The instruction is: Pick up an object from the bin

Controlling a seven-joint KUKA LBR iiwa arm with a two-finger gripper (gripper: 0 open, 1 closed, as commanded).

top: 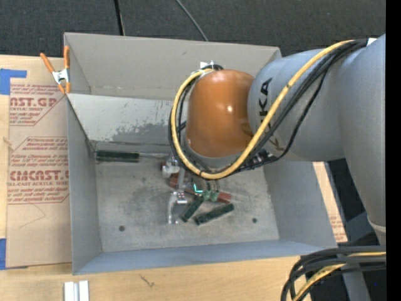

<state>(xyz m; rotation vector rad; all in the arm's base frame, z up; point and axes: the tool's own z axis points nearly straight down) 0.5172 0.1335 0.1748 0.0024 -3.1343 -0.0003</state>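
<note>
Hanging half-hidden under the orange cover (216, 111), the claw (178, 196) stands by a dark heap (212, 211), whether open or closed unclear.

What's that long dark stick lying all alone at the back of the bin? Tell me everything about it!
The dark stick is long, thin and straight, dark green to black, maybe plastic. It lies flat on the floor of the grey bin, along the foot of the back wall, on the view's left. Nothing else touches it: the tool and the small heap of similar dark pieces are apart from it, nearer the middle.
</note>
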